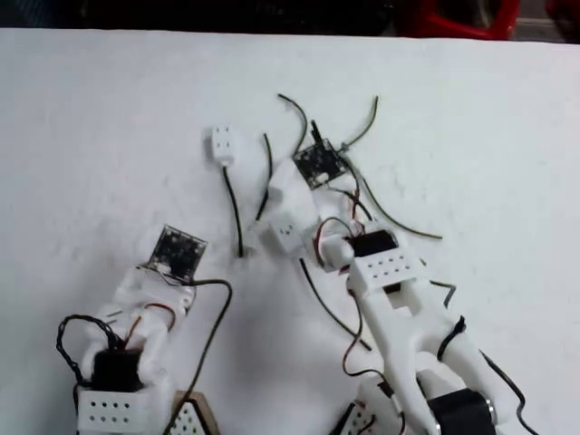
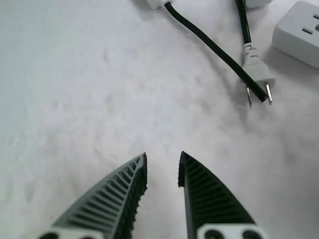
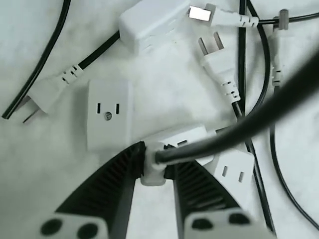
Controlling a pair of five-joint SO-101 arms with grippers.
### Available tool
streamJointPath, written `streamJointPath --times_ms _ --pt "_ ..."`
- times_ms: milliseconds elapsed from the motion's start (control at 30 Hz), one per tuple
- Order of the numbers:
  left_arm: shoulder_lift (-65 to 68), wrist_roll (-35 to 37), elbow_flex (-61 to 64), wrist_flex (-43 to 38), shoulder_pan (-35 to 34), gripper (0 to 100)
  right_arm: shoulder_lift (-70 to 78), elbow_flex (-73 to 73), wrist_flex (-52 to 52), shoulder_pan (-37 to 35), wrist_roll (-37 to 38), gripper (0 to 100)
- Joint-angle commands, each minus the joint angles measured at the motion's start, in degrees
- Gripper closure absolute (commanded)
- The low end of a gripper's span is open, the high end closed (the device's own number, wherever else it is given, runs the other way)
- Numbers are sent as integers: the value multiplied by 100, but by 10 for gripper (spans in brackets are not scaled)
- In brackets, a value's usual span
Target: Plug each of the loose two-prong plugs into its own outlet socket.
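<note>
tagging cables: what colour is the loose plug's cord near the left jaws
Black cord on a white plug; shows best in the left wrist view.

2 white arms [image 1: 408, 326], black servos [image 1: 372, 243], red-black wiring [image 1: 222, 313], ribbed dark fingers [image 2: 209, 194]

A white table top [image 2: 75, 99] lies under the left claw [image 2: 162, 158] and the right claw [image 3: 154, 149]. Far ahead of both, past its back edge, stands a red object [image 1: 458, 18]. Well behind the left claw sits a tan block [image 1: 207, 415].
</note>
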Motion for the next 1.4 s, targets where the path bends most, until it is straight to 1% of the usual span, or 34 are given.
streamJointPath --times_ms 0,133,267,400,500,567,667,733,800,867,1000,1167,1367 --pt "-48 -70 -44 -149 4 876 -180 264 -198 92 536 981" --pt "-48 -70 -44 -149 4 876 -242 870 -725 110 967 981" --pt "-48 -70 -35 -149 4 876 -242 1160 -840 110 1240 981" --pt "-48 -70 -35 -149 4 876 -277 1143 -822 189 1213 981" --pt "-48 -70 -53 -255 -13 871 -681 1046 -796 207 1169 981" --pt "-48 -35 -105 -325 -31 837 -1218 993 -787 215 809 981" --pt "-48 0 -202 -308 -31 752 -2158 976 -752 215 176 981" --pt "-48 193 -334 -343 -4 728 -2712 976 -585 215 -97 981" --pt "-48 334 -571 -343 22 726 -3143 985 -435 215 -440 981" --pt "-48 396 -844 -343 145 723 -3442 993 -382 374 -791 981" --pt "-40 519 -1160 -343 743 723 -3556 976 -453 831 -1547 981" --pt "-31 554 -1442 -343 1525 726 -3556 1196 -1007 1464 -2435 981" --pt "75 563 -1793 -360 1938 728 -3556 1776 -1877 2097 -3147 981"
